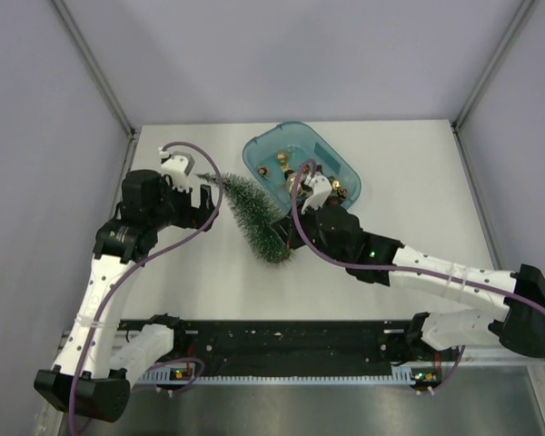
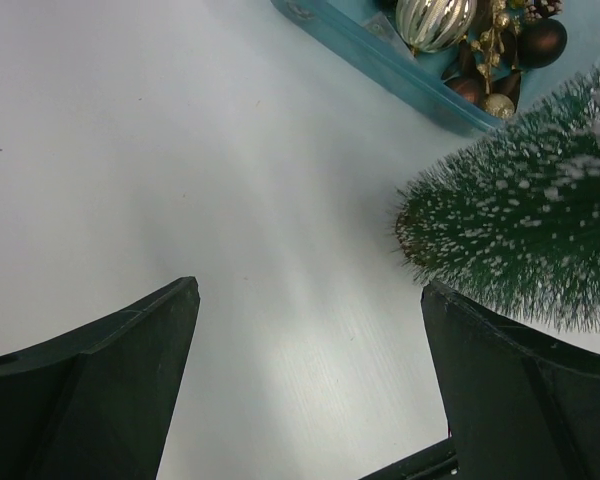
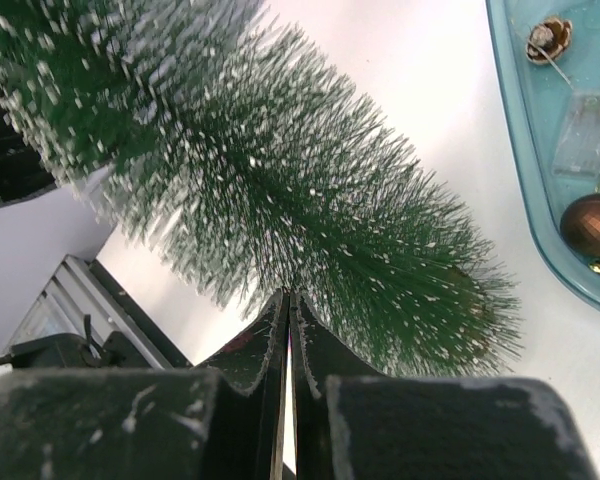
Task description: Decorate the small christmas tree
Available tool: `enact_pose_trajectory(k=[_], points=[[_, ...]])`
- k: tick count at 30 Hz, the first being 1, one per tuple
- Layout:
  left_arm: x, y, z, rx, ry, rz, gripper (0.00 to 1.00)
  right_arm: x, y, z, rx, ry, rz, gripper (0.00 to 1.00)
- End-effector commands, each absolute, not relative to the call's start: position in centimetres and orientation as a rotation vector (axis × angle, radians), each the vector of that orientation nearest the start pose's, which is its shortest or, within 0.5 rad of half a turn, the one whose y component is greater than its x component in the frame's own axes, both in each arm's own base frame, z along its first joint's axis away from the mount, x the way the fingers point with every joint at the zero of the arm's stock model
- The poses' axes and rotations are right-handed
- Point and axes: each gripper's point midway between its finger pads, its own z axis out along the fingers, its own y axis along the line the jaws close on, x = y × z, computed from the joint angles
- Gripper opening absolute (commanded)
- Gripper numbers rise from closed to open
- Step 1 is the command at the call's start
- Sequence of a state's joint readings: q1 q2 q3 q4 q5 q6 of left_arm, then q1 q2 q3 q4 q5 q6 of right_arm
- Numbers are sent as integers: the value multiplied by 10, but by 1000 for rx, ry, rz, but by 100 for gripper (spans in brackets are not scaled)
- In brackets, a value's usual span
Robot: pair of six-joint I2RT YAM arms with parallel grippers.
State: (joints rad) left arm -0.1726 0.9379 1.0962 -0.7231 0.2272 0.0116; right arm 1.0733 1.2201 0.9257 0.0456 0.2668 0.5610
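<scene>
The frosted green bottle-brush tree (image 1: 257, 218) is met by the closed right claw (image 3: 288, 296), apparently to brace it. The left claw (image 2: 310, 290) is spread open beside its tip, likely to grasp it.

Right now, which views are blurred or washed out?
Right wrist: the small christmas tree smears at its upper-left end, sharper near the shut right pincer. Left wrist: the table is washed pale by glare, tree base crisp. Top external: evenly lit, sharp.
</scene>
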Motion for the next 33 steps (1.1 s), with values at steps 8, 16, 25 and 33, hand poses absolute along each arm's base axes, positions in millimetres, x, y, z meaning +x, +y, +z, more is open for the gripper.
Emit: enact_pose_trajectory(k=[8, 16, 25, 33], points=[[279, -97, 285, 302, 2008, -405, 99, 212, 359, 311, -254, 1766, 1007, 0], [273, -103, 282, 337, 2009, -450, 99, 208, 358, 300, -262, 1792, 993, 0], [262, -70, 275, 209, 2074, -270, 99, 190, 345, 279, -321, 1837, 969, 0], [250, -51, 280, 191, 2045, -159, 99, 181, 327, 254, -299, 1901, 947, 0]])
